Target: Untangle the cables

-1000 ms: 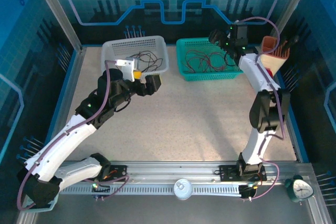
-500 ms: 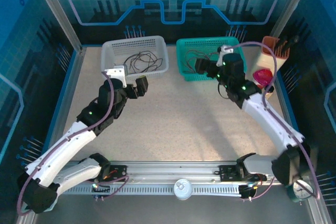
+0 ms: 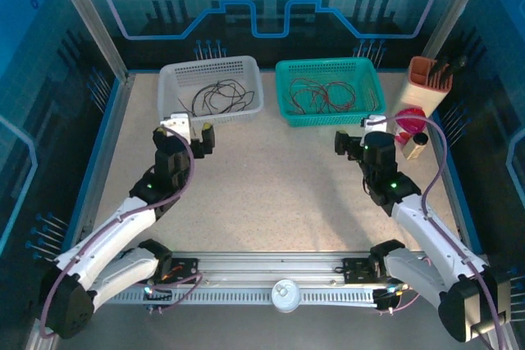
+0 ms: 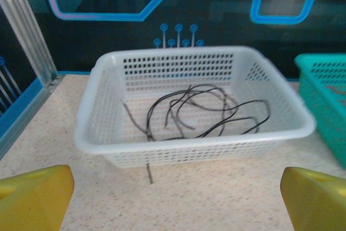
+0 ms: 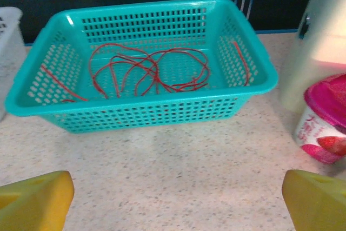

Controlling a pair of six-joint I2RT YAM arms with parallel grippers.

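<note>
Thin black cables (image 4: 200, 109) looped in far-left white plastic basket (image 4: 194, 140), thin red cables (image 5: 146, 74) in far-right teal plastic basket (image 5: 146, 114); left gripper (image 4: 173, 204), right gripper (image 5: 175, 201) spread wide, empty.

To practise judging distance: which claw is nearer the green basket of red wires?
Right. The right claw sits just before the green basket; the left claw faces the white basket, further left.

Red cables (image 3: 324, 94) in teal bskt (image 3: 328, 63)
</note>
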